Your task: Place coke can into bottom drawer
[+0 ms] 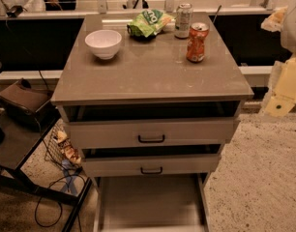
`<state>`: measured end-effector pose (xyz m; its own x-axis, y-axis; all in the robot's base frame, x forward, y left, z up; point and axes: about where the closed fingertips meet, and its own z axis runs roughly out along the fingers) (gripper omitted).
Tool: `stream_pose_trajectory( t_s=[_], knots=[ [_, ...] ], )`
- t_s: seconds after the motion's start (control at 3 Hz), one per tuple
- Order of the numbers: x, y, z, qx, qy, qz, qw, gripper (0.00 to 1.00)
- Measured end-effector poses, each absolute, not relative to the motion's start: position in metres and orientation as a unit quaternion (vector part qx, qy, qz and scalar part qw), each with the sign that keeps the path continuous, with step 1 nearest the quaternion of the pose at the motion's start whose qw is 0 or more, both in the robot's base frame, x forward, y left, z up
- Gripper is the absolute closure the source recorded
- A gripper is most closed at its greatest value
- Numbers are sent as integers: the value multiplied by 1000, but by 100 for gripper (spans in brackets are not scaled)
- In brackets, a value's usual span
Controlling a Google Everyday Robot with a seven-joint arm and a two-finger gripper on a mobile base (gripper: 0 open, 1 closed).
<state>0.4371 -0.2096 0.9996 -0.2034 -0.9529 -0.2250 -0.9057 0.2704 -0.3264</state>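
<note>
A small orange-red soda can with a silver top and dented sides, the coke can (197, 42), stands upright on the smooth grey-brown top of a three-drawer cabinet (153, 76), toward its far right corner. The robot's pale yellow gripper (282, 93) hangs off the cabinet's right side, near the front corner and clear of the top. Whether it is spread or pressed together, I cannot tell from here. It holds nothing that can be made out.

The can lies to the left of the gripper and farther back, its long axis vertical, so a sideways reach across the right edge looks like the natural approach for the single arm. The crumpled wall may give an uneven hold.

Just beyond the can, to its left, stands a taller silver-and-green can (183, 20), close enough to be knocked. A crinkled green snack bag (149, 22) lies at the far middle, and a round white ceramic bowl (103, 43) sits on the left.

Below, the bottom drawer (148, 202), a wide shallow grey-beige tray with a flat pale floor, is pulled out toward the near side and holds nothing visible. The two drawers above it (151, 129), each with a black pull, sit slightly ajar.

The pick-up is not yet begun.
</note>
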Motion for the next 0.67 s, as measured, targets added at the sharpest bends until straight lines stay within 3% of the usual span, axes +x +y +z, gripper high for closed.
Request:
stream_pose_trajectory(
  t_s=[0.67],
  knots=[
    [446, -210, 1000, -585, 778, -56, 221, 0]
  ],
)
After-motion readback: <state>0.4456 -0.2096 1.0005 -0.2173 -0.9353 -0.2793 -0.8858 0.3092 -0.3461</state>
